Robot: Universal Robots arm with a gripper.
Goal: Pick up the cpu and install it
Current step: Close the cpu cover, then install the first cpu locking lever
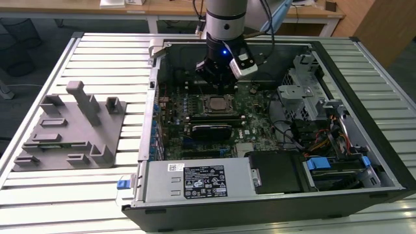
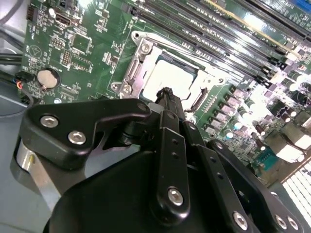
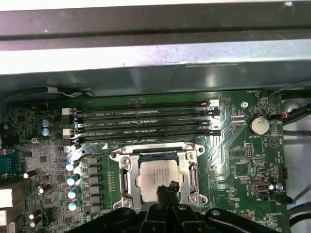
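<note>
The cpu (image 1: 215,103), a pale silver square chip, lies flat in the socket frame (image 3: 123,175) on the green motherboard inside the open computer case. In both wrist views the cpu (image 2: 167,76) (image 3: 156,174) sits just beyond my fingertips. My gripper (image 1: 218,89) hangs over the board at the chip's far edge, a little above it. The black gripper (image 2: 166,93) (image 3: 165,187) has its fingers drawn together, shut with nothing between them. The gripper covers one edge of the chip.
Memory slots (image 3: 141,121) run beside the socket, and a coin battery (image 3: 258,125) sits nearby. The case holds a power supply (image 1: 195,180) at the front and a drive cage (image 1: 305,97) toward the exterior view's right. A grey plastic block (image 1: 71,131) with posts stands outside the case.
</note>
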